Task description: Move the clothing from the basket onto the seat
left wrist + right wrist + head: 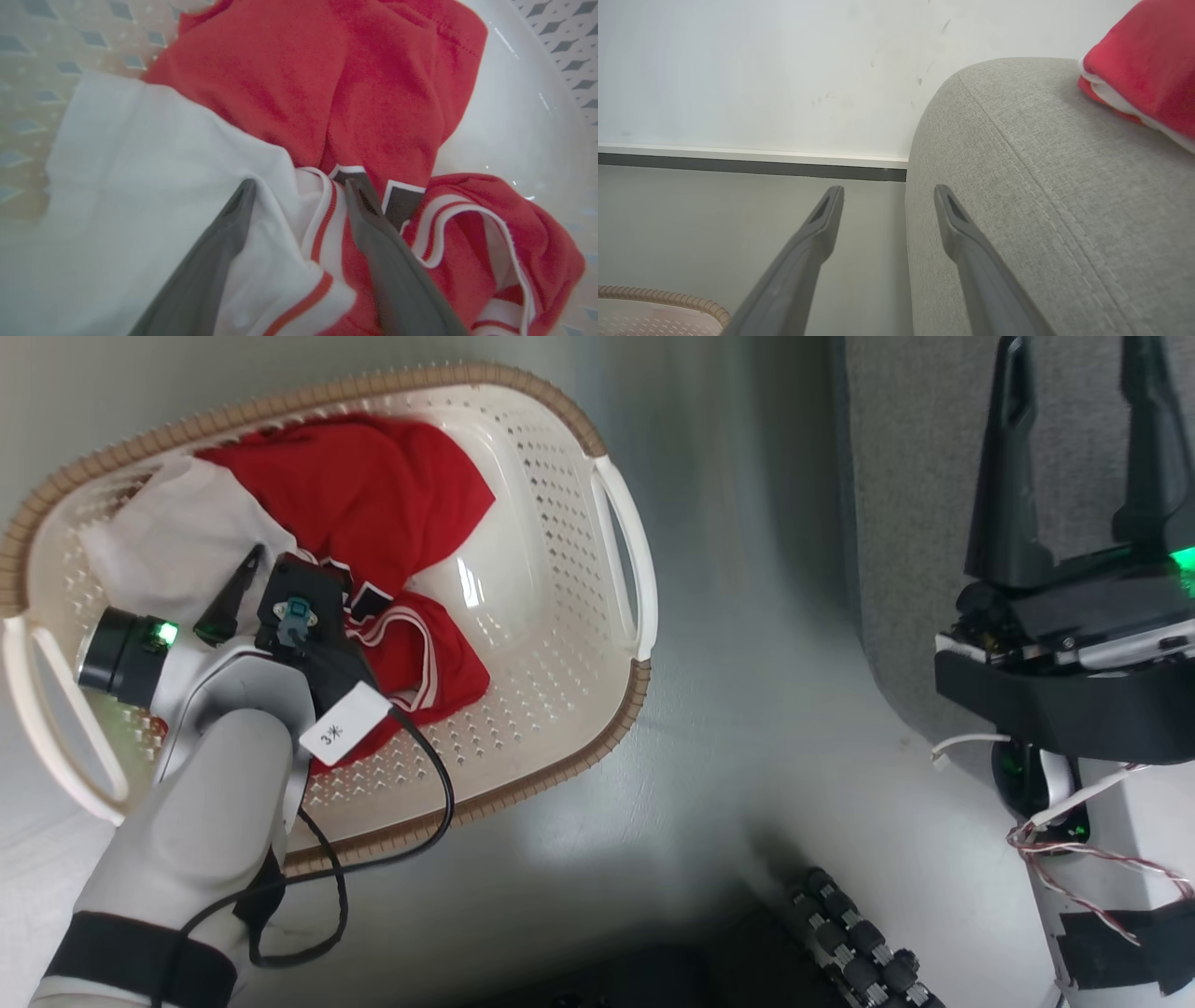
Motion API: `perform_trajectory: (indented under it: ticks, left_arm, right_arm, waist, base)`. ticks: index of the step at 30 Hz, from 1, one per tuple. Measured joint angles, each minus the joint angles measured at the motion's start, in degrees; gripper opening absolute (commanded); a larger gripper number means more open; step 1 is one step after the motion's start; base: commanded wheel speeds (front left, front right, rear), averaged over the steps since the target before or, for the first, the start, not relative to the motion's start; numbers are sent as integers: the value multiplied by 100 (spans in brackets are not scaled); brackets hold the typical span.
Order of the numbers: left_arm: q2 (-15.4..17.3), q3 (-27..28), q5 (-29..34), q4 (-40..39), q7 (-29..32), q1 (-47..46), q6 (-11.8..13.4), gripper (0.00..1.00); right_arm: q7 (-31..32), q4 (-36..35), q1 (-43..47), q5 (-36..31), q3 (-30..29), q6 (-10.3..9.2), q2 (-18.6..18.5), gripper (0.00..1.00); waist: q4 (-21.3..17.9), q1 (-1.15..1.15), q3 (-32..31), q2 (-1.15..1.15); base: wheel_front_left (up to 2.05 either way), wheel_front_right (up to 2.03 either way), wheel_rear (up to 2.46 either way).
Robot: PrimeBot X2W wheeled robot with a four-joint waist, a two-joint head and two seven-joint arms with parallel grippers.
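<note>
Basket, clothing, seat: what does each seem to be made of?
Basket: cream moulded plastic with a glossy finish; its floor glints and the walls are punched with holes. Its brown rim looks woven, possibly moulded too. Clothing: soft, matte, knit-like fabric, creased and slumped, with striped trim. Seat: grey woven upholstery, with a coarse weave and stitched seams showing.

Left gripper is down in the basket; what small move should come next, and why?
Probably close the left gripper: its open fingers straddle a fold of white, red-trimmed clothing in the basket, so pinching should secure it for lifting toward the sofa.
</note>
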Motion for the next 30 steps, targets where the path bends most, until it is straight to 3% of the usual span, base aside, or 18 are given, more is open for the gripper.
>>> perform_trajectory:
  ticks: [5,6,7,8,9,25,30]
  left_arm:
    - [-68,88,52,177,0,-99,1,100]
    - [-86,120,57,225,0,-123,1,91]
    - [-100,143,77,259,0,-152,1,44]
    - [-112,162,97,279,-1,-179,1,17]
    - [-120,172,101,288,-10,-197,0,0]
    - [-692,157,52,250,-999,-253,-1,0]
    - [-765,57,-51,49,-1389,-228,-222,0]
  right_arm:
    - [-46,41,-112,-30,-5,0,21,100]
    - [-62,48,-116,-37,-4,0,29,100]
    - [-63,58,-127,-52,-4,0,32,100]
    - [-66,73,-145,-62,-2,0,34,100]
    - [-67,91,-170,-63,-4,1,35,100]
    - [-96,857,-336,-80,34,131,137,100]
    - [-57,1154,-336,-81,69,237,138,100]
  waist:
    - [-28,-1,212,-1]
    - [-35,-1,238,-1]
    - [-43,-1,260,-1]
    - [-52,-1,277,-1]
    - [-61,-2,289,-2]
    - [20,-1,-150,-1]
    - [109,-1,-461,-1]
  base:
    - [0,0,0]
    - [0,0,0]
    - [0,0,0]
    - [0,0,0]
    - [0,0,0]
    - [0,0,0]
    - [0,0,0]
